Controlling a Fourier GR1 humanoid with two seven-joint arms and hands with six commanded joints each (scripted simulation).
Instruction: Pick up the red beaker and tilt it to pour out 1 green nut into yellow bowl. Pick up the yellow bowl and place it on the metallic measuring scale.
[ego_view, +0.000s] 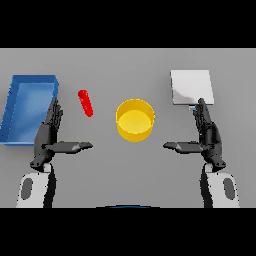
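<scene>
We see one red beaker (86, 103) standing upright on the grey counter (128, 170), left of centre. Just to its right, apart from it, stands one yellow bowl (135, 120), upright and round, near the middle of the counter. We cannot tell whether anything lies inside either of them; no green nut shows.

On the far right sits one metallic measuring scale (192, 87), a pale square plate, well apart from the bowl. On the far left lies one blue tray (27, 107), a rectangular bin with raised walls, beside the beaker but not touching it.

Our left hand (49, 137) hovers at the near left, between the tray and the beaker, with its fingers (54, 114) straight and pointing away and the thumb stretched out toward the right; it holds nothing. Its fingertips overlap the near right edge of the tray in this view. Our right hand (207, 136) mirrors it at the near right, fingers (202, 111) straight, thumb stretched toward the left, also holding nothing; its fingertips reach the near edge of the scale.

Nothing stands between the beaker and the bowl, and the stretch of counter between bowl and scale is bare.
</scene>
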